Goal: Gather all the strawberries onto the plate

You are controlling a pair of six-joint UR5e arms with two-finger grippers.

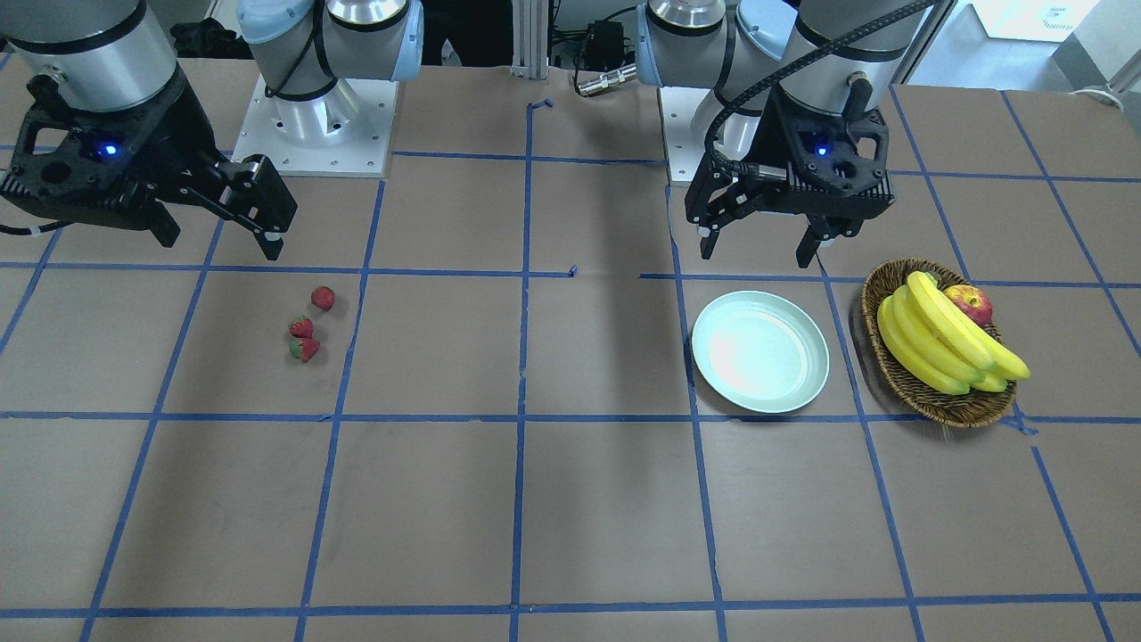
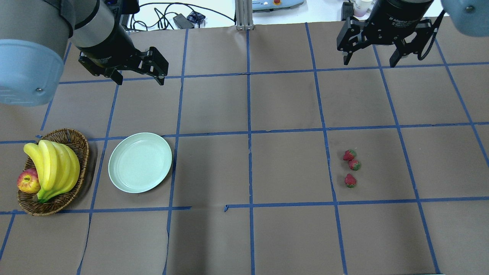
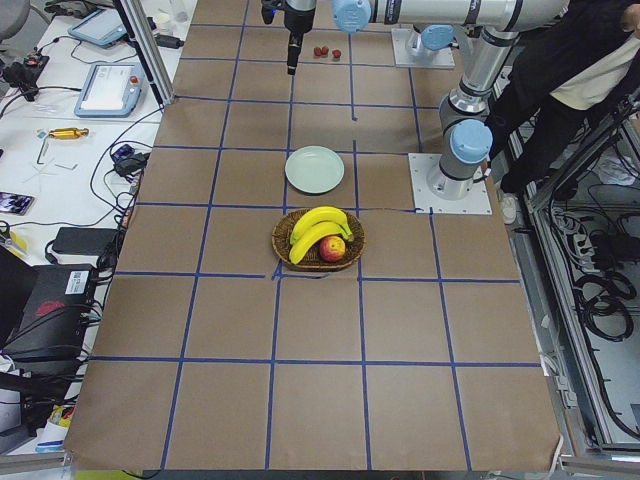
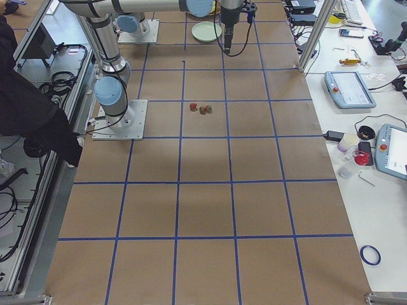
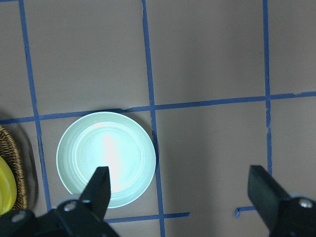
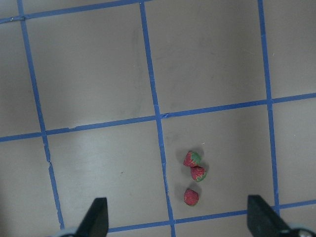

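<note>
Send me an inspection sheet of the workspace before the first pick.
surface: brown papered table with blue tape grid.
job's things: three strawberries clustered on the right arm's side; plate empty, on the left arm's side.
clutter: wicker basket beside the plate, holding bananas and an apple.
grippers: left pincer and right pincer both open, empty, raised off the table.
cables: black cable along the left wrist; loose leads beyond the table's far edge.
surroundings: a person beside the robot bases; benches with devices flank the table.

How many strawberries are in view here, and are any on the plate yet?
3, all on the table, robot's right side: far strawberry and middle strawberry nearly touching, near strawberry slightly apart. The plate holds none; nothing seems hidden.
</note>
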